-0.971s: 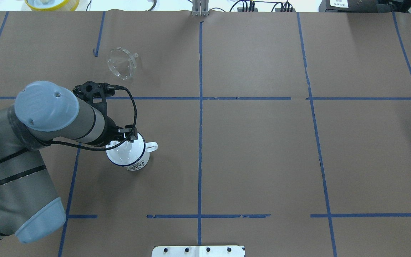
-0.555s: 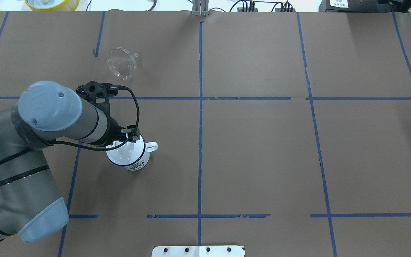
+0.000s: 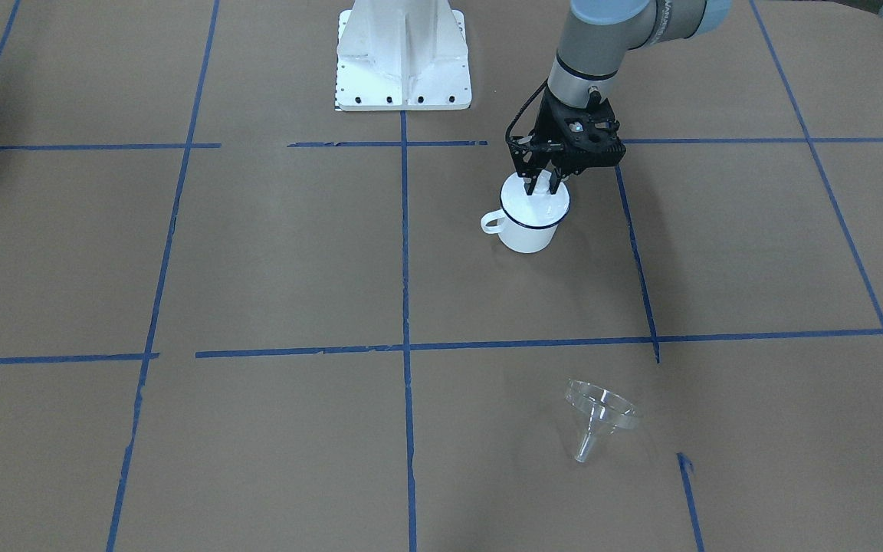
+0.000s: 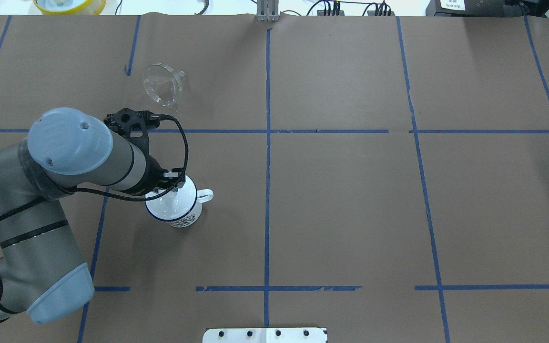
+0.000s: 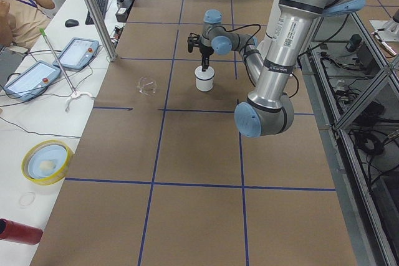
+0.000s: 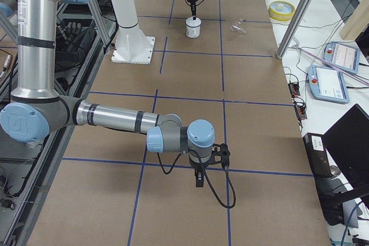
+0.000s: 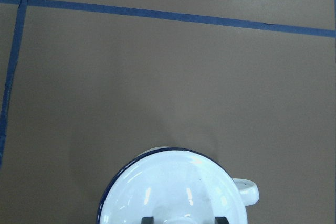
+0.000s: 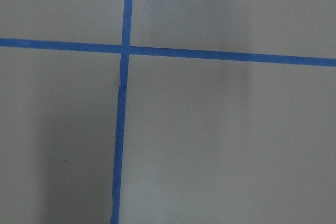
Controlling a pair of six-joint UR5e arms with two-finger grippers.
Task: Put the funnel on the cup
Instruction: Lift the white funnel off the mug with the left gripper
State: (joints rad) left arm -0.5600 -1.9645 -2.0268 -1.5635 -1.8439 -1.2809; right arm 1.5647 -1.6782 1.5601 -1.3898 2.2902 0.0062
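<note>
The cup (image 3: 526,234), a white mug with a dark blue rim, stands upright on the brown table, also in the overhead view (image 4: 184,216). Its handle (image 7: 248,190) shows in the left wrist view. A white domed lid (image 7: 173,187) covers it. My left gripper (image 3: 539,184) is directly above the cup, closing on the lid's knob; its fingertips show at the bottom of the left wrist view (image 7: 184,220). The clear funnel (image 4: 162,85) lies on its side well beyond the cup, nearer the camera in the front view (image 3: 599,418). My right gripper (image 6: 199,180) hangs over bare table far away; I cannot tell its state.
The white robot base plate (image 3: 403,61) is at the near edge of the table. A yellow-rimmed bowl (image 4: 69,5) sits off the far edge. Blue tape lines grid the brown paper. A metal pole (image 5: 93,10) and operator tablets stand beside the table.
The left arm has shifted slightly right. The cup with its lid has moved a little to the right with the gripper. The funnel has not moved.
</note>
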